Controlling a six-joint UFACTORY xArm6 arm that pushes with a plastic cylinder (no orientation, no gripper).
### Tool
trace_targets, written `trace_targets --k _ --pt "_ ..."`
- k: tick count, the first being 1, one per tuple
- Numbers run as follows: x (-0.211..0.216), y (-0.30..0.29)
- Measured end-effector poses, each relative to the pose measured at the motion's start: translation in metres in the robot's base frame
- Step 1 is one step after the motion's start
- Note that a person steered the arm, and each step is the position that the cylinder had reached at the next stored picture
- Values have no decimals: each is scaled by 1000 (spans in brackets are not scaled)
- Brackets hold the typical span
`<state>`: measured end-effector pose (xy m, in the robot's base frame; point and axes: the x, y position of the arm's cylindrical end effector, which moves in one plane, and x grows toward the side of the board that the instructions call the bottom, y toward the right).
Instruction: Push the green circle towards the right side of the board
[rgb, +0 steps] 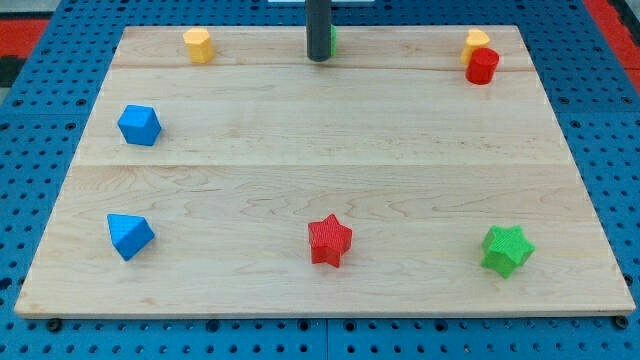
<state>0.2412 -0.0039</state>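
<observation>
The green circle (332, 40) is almost wholly hidden behind my rod at the view's top centre; only a thin green sliver shows at the rod's right edge. My tip (319, 58) rests on the board just in front of and slightly left of that block, touching or nearly touching it.
A yellow block (199, 45) sits at the top left. A yellow block (476, 41) and a red block (482, 66) sit together at the top right. Two blue blocks (139, 124) (130, 236) are at the left. A red star (330, 240) and a green star (506, 249) are near the bottom edge.
</observation>
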Motion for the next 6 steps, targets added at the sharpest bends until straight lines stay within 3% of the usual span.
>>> trace_targets --k 1,2,3,4,6 --pt "0 -47" --pt "-16 -50" --pt "-47 -38" --pt "-48 -33" --pt "-27 52"
